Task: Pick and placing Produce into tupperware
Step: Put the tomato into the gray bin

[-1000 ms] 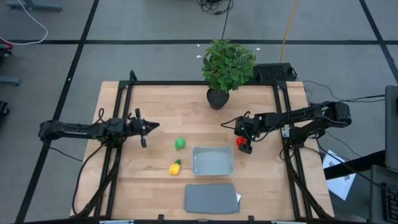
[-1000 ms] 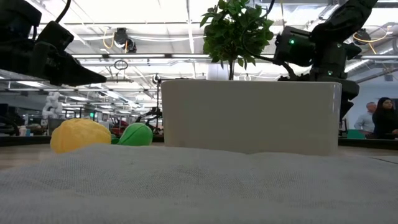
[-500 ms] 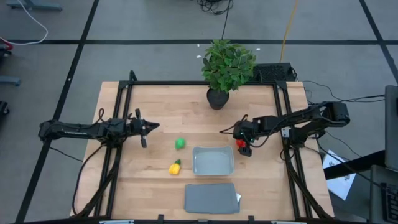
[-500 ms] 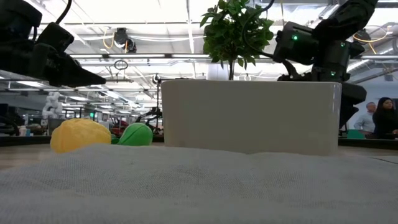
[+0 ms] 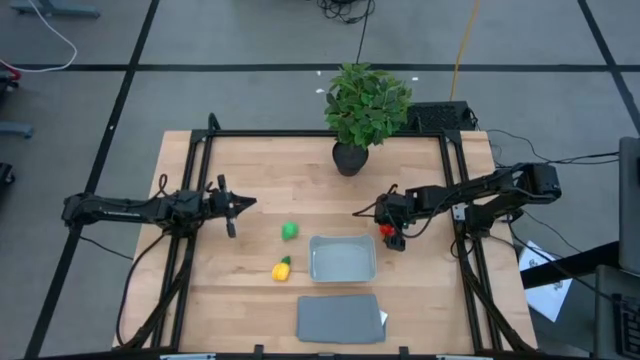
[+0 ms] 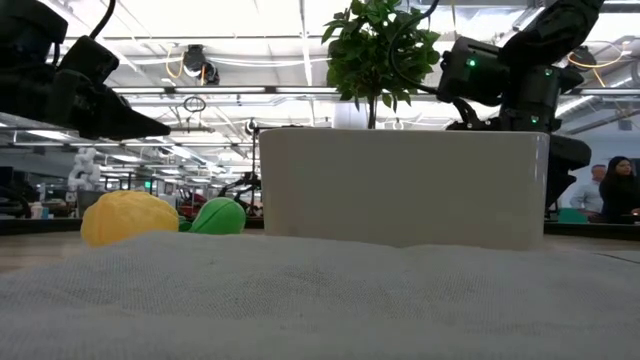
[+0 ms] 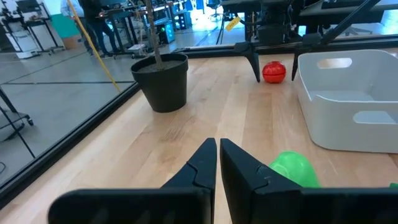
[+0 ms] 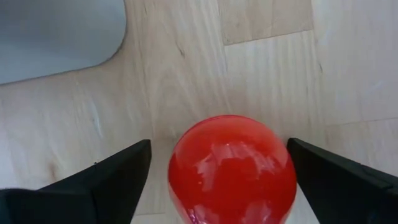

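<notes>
The round red piece (image 8: pixel 231 168) rests on the wood just right of the tupperware (image 5: pixel 343 258). My right gripper (image 8: pixel 219 146) is open and points down over it, one finger on each side. The left wrist view shows both fingers standing apart from the red piece (image 7: pixel 273 71). The green piece (image 5: pixel 290 231) and the yellow piece with a green tip (image 5: pixel 281 269) lie on the table left of the tupperware. My left gripper (image 5: pixel 250 203) is shut and hovers at mid-table left, short of the green piece (image 7: pixel 292 168).
A flat dark grey cloth (image 5: pixel 340 318) lies by the near edge, in front of the tupperware. The potted plant (image 5: pixel 365 105) stands at the far edge, and its black pot (image 7: pixel 163 81) rests on the wood. Bare wood lies between the two arms.
My right gripper has shifted slightly toward the table's left and now straddles the red piece. The produce, the tupperware and the left arm have stayed where they were.
</notes>
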Tool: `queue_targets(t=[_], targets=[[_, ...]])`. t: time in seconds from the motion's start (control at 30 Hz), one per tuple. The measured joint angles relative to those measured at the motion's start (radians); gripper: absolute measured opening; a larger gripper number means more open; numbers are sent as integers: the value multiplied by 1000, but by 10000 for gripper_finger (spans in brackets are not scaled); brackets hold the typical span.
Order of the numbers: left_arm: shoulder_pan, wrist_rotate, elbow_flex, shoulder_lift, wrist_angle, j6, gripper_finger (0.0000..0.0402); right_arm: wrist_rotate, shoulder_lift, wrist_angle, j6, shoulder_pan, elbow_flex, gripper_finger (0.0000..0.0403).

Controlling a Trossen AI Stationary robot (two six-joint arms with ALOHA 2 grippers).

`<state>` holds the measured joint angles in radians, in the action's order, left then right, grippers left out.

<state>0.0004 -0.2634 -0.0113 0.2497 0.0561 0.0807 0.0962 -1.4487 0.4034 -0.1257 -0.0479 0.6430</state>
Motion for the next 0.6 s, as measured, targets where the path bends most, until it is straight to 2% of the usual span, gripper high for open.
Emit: queue_targets(t=[0.3, 0.6], targets=[[0, 0, 0, 0, -1, 2, 26, -6, -2, 4, 1, -1, -1, 299], [0, 0, 0, 0, -1, 2, 26, -5, 0, 5, 11, -1, -1, 265]])
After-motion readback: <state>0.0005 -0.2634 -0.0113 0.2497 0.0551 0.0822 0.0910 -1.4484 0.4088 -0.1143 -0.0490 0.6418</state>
